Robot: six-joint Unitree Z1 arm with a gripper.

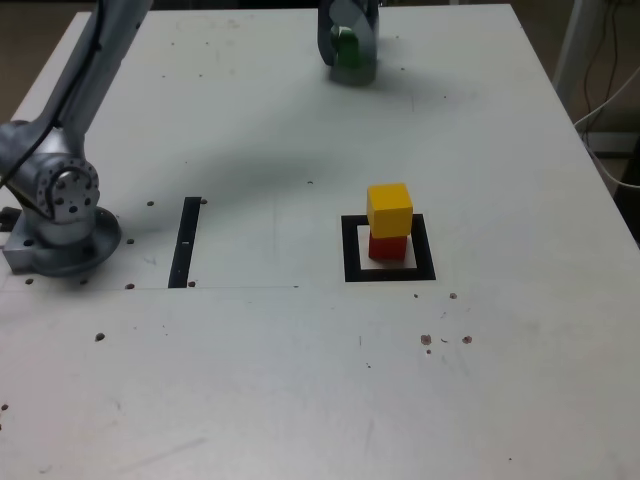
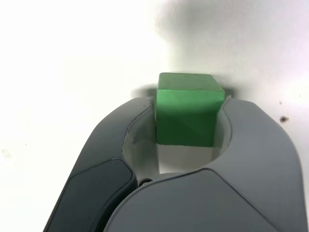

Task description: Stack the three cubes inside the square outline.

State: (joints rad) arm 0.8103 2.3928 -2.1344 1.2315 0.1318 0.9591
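1. Okay, exterior view: green cube (image 1: 347, 50) is at the far edge of the table (image 1: 240, 380), down in the gripper (image 1: 349, 63), well apart from the stack; contact too small to judge from here
2. Same view: yellow cube (image 1: 389, 209) sits on red cube (image 1: 388, 247), red is inside the square outline (image 1: 351, 250), so green looks like the last one to go up
3. Wrist view: both fingers (image 2: 104, 130) are up against opposite side faces of green, jaws brought in to cube width, reads as a grip; can't tell how hard it's squeezing
4. Handling, my guess: light, stiff, not fragile, flat faces maybe a bit slick, so moderate squeeze, no need to crush it
5. Where to take it: two opposite upright faces, pads flat and centred, top and underside left free; current hold looks about right, with faces roughly square to the pads
6. Watch for: off-centre pinch could let it twist, and a low fingertip could knock yellow when placing
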